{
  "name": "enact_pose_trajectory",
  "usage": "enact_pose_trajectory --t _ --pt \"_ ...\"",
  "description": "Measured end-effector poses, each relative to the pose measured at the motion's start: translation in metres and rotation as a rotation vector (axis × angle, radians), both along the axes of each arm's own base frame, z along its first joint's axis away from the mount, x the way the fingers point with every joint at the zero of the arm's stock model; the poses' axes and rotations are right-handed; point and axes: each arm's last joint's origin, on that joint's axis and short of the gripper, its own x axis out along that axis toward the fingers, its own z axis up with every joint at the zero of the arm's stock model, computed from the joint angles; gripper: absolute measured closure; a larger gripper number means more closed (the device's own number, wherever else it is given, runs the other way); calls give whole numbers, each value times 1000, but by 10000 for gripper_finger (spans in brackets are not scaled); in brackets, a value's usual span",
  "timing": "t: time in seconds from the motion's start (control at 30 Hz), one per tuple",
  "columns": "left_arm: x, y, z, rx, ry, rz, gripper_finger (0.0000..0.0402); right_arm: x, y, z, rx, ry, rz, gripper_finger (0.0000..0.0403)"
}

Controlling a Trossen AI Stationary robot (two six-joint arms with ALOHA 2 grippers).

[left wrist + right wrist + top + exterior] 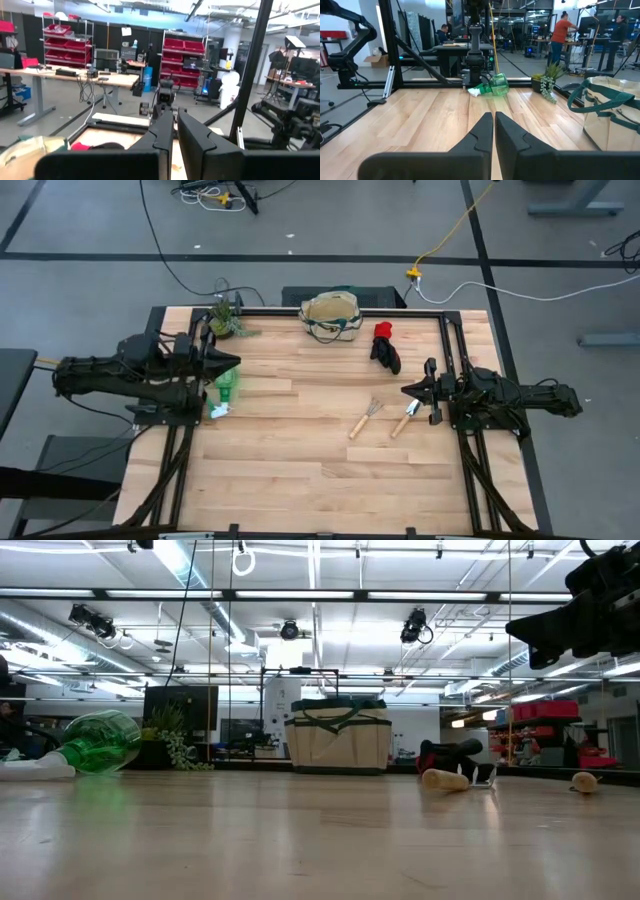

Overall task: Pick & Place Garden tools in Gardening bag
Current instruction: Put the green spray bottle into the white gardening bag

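Presently I hold both arms raised clear of the table (300, 470), one at each side edge, which reads as a parked stance with nothing of the task begun. My left gripper (235, 361) has its two fingers pressed together and carries nothing; my right gripper (406, 390) is likewise drawn narrow and empty, its fingers meeting along one seam in the right wrist view. I take the gardening bag (330, 315) as my landmark: it stands upright at the middle of the far edge, mouth up and handles slack, so that it can be loaded from above by either arm. The red-and-black glove (385, 347) lies just to the right of the bag, limp and flat on the wood. The hand rake (365, 418) and the trowel (405, 419) lie side by side nearer than the bag and to its right, handles pointing away from it, both apart from each other and close under my right gripper; I judge these fall to the right arm. The green plastic item (224, 387) lies on its side well to the left of the bag, directly below my left gripper, so the left arm is placed to take it. A small leafy plant (226, 321) stands to the left of the bag at the far corner; it is no part of the work. All four tools remain outside the bag.
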Motion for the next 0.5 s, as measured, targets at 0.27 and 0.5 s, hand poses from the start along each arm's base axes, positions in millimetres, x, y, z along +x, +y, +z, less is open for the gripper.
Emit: enact_pose_trajectory --t 0.27,0.5 --pt "4 0 30 23 11 3 369 0 0 0 0 0 0 380" --pt "12 -1 51 40 94 -4 369 0 0 0 0 0 0 380"
